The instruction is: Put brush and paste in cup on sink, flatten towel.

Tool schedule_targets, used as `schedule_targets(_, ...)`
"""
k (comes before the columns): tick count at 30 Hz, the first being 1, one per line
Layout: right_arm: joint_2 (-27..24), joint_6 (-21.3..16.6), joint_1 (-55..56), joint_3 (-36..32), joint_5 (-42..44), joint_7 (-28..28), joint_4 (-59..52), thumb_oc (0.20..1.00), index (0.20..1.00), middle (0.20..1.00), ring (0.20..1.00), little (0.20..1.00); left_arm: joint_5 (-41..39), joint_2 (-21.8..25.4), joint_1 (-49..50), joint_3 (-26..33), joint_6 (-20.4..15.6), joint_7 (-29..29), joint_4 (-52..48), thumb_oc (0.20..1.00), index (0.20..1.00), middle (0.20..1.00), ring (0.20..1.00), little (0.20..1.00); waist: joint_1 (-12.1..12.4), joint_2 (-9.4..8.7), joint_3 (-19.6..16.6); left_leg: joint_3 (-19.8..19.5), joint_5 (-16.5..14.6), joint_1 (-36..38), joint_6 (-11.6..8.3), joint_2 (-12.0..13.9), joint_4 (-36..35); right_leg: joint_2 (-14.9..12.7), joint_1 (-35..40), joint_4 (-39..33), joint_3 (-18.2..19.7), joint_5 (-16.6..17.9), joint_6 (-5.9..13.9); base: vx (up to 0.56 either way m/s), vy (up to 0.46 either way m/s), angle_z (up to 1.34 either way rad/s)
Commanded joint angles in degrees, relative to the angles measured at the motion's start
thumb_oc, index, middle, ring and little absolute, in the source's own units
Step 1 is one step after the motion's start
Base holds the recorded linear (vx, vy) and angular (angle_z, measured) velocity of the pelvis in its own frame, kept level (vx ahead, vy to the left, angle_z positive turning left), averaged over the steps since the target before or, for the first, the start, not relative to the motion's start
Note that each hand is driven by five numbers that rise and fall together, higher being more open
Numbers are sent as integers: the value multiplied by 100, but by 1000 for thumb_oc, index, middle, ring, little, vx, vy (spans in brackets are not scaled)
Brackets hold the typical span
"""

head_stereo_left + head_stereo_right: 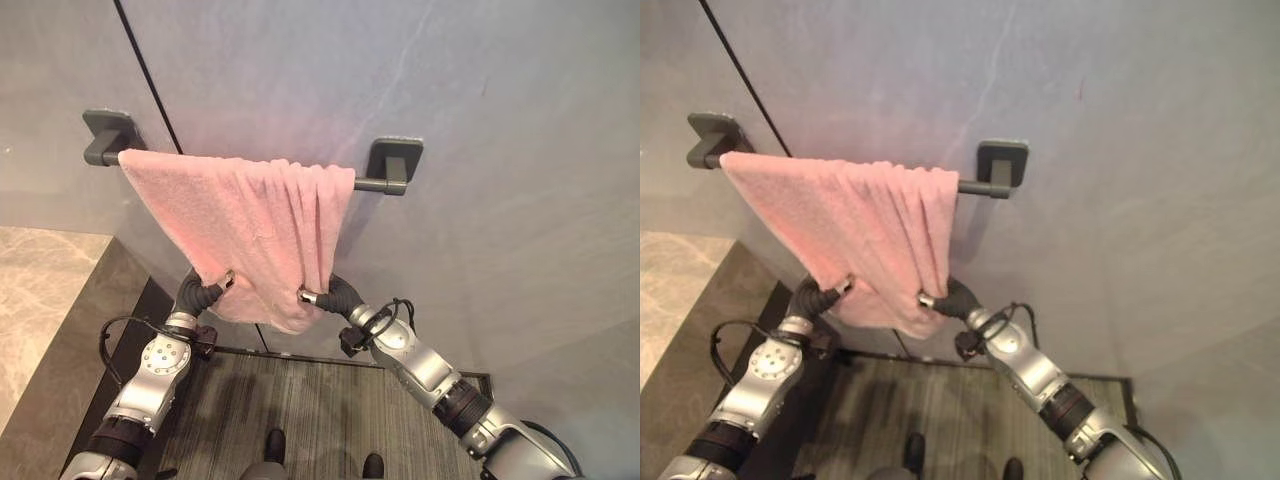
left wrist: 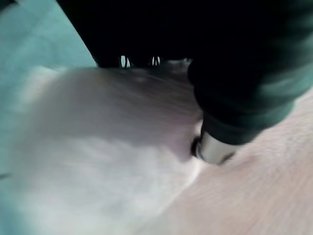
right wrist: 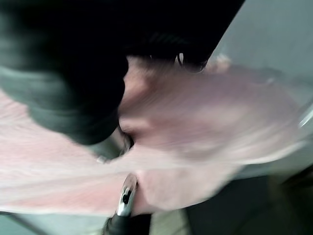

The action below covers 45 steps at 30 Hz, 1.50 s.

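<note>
A pink towel [image 1: 250, 225] hangs over a dark wall rail [image 1: 378, 184], bunched in folds toward the rail's right bracket [image 1: 394, 160], with a short stretch of bare rail beside that bracket. The left robot hand [image 1: 207, 291] reaches up from the lower left into the towel's lower left edge, and the right robot hand [image 1: 325, 293] into its lower right edge. Both sets of fingers are buried in cloth, so I cannot tell their grip.
</note>
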Motion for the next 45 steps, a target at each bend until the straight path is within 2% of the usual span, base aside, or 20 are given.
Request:
schedule_targets(1, 27, -166, 149, -30, -80, -116, -123, 1000, 1000, 1000, 1000, 1000, 480, 254, 246, -163, -24, 207, 276, 1000, 1000, 1000, 1000, 1000, -12, -241, -173, 278, -131, 66, 84, -82, 26, -459, -241, 33, 119, 576, 373, 0, 0, 0)
schedule_targets(5, -289, -247, 621, -435, -237, -196, -222, 1000, 1000, 1000, 1000, 1000, 691, 316, 594, 148, -38, 306, 167, 1000, 1000, 1000, 1000, 1000, -72, -234, -220, 299, -146, 132, 81, -52, 26, -439, -197, 38, 143, 555, 378, 3, 2, -2)
schedule_targets(9, -877, -392, 1352, -1412, -811, -412, -898, 1000, 1000, 1000, 1000, 1000, 987, 393, 1195, 787, -38, 419, -62, 1000, 1000, 1000, 1000, 1000, -201, -209, -273, 356, -169, 213, 74, -19, 26, -420, -164, 43, 167, 541, 398, 5, 11, -5)
schedule_targets(11, -1066, -516, 1859, -2075, -960, -562, -1334, 1000, 1000, 1000, 1000, 1000, 1171, 389, 1589, 1244, -52, 569, -303, 1000, 1000, 1000, 1000, 1000, -258, -192, -290, 364, -178, 234, 68, 0, 26, -417, -145, 44, 167, 523, 403, 0, 7, -14)
schedule_targets(12, -1073, -500, 1898, -2085, -962, -558, -1372, 1000, 1000, 1000, 1000, 1000, 1176, 388, 1619, 1248, -42, 565, -330, 1000, 1000, 1000, 1000, 1000, -257, -190, -301, 361, -180, 238, 67, 1, 26, -416, -139, 44, 163, 520, 402, -3, 6, -21)
schedule_targets(13, -1178, -623, 2310, -2646, -1224, -677, -1798, 1000, 1000, 1000, 1000, 1000, 1287, 343, 1884, 1626, -60, 720, -420, 1000, 1000, 1000, 1000, 1000, -311, -185, -319, 357, -188, 251, 61, 16, 26, -412, -126, 47, 136, 501, 407, 1, 0, -17)
schedule_targets(14, -1179, -611, 2338, -2656, -1230, -674, -1827, 1000, 1000, 1000, 1000, 1000, 1291, 341, 1898, 1625, -54, 719, -434, 1000, 1000, 1000, 1000, 1000, -310, -183, -325, 353, -189, 253, 60, 17, 26, -412, -122, 47, 132, 499, 407, 0, 0, -7)
schedule_targets(18, -1486, -877, 2903, -4107, -2243, -1272, -2867, 1000, 1000, 1000, 1000, 1000, 1763, 438, 2290, 2692, -139, 1316, -1073, 1000, 1000, 1000, 1000, 1000, -386, -171, -392, 329, -202, 260, 23, 40, 26, -410, -85, 42, 87, 462, 411, 0, 0, 0)
schedule_targets(19, -1473, -852, 2944, -4127, -2258, -1267, -2923, 1000, 1000, 1000, 1000, 1000, 1772, 429, 2320, 2706, -117, 1308, -1123, 1000, 1000, 1000, 1000, 1000, -388, -171, -393, 321, -203, 262, 22, 41, 26, -409, -80, 44, 78, 458, 411, -31, -7, 0)
schedule_targets(20, -1581, -941, 2972, -4456, -2527, -1442, -3132, 1000, 1000, 1000, 1000, 1000, 1925, 539, 2368, 3047, -135, 1517, -1310, 1000, 1000, 1000, 1000, 1000, -391, -169, -388, 314, -160, 252, 14, 43, 26, -406, -86, 63, 73, 479, 401, 0, 0, 0)
schedule_targets(22, -1602, -1012, 2911, -4675, -2661, -1556, -3424, 1000, 1000, 1000, 1000, 1000, 2058, 597, 2366, 3279, -231, 1644, -1561, 1000, 1000, 1000, 1000, 1000, -404, -172, -438, 298, -206, 251, -11, 55, 26, -406, -71, 43, 64, 447, 407, 7, -10, 3)
schedule_targets(23, -1649, -1115, 2754, -4823, -2834, -1710, -3730, 1000, 1000, 1000, 1000, 1000, 2226, 746, 2305, 3585, -225, 1907, -1716, 1000, 1000, 1000, 1000, 1000, -395, -163, -479, 290, -208, 248, -24, 65, 26, -404, -72, 42, 67, 445, 402, -9, -8, 3)
schedule_targets(27, -1764, -1184, 2272, -4698, -3234, -1791, -4443, 1000, 1000, 1000, 1000, 1000, 2762, 889, 2323, 4184, -153, 2361, -2380, 1000, 1000, 1000, 1000, 1000, -341, -161, -518, 300, -203, 236, -38, 86, 26, -403, -102, 34, 100, 443, 392, -5, -2, 1)
schedule_targets(31, -1903, -1183, 1776, -4300, -3462, -1798, -4638, 1000, 1000, 1000, 1000, 1000, 2933, 875, 2215, 4262, -243, 2428, -2788, 1000, 1000, 1000, 1000, 1000, -300, -160, -519, 305, -198, 219, -41, 75, 26, -410, -126, 33, 126, 453, 384, 0, 0, 0)
schedule_targets(34, -2117, -1137, 1231, -3785, -3668, -1765, -4630, 1000, 1000, 1000, 1000, 1000, 2906, 1080, 2059, 4025, -426, 2193, -3192, 1000, 1000, 1000, 1000, 1000, -262, -149, -496, 291, -184, 217, -40, 70, 26, -410, -128, 39, 133, 461, 375, 0, 0, 0)
schedule_targets(36, -2415, -1076, 866, -3323, -3916, -1552, -4589, 1000, 1000, 1000, 1000, 1000, 2981, 1564, 2084, 3719, -553, 1750, -3521, 1000, 1000, 1000, 1000, 1000, -240, -149, -477, 281, -178, 209, -41, 59, 26, -410, -123, 40, 125, 470, 368, 0, 0, 0)
schedule_targets(37, -2412, -1073, 837, -3300, -3927, -1560, -4562, 1000, 1000, 1000, 1000, 1000, 2975, 1566, 2078, 3722, -549, 1738, -3517, 1000, 1000, 1000, 1000, 1000, -244, -149, -476, 281, -179, 210, -41, 58, 26, -410, -122, 38, 125, 470, 368, 0, 0, 0)
schedule_targets(41, -2680, -896, 71, -2479, -4328, -1342, -4151, 1000, 1000, 1000, 1000, 1000, 3156, 2200, 1913, 3089, -550, 1383, -3407, 1000, 1000, 1000, 1000, 1000, -225, -156, -450, 285, -174, 212, -41, 45, 26, -437, -117, 41, 102, 492, 390, 0, 0, 0)
schedule_targets(45, -2722, -842, -502, -1998, -4602, -1263, -3892, 1000, 1000, 1000, 1000, 1000, 3210, 2483, 1722, 2784, -589, 1237, -3327, 1000, 1000, 1000, 1000, 1000, -212, -141, -424, 290, -173, 204, -30, 39, 26, -441, -126, 37, 112, 498, 396, 0, 0, 0)
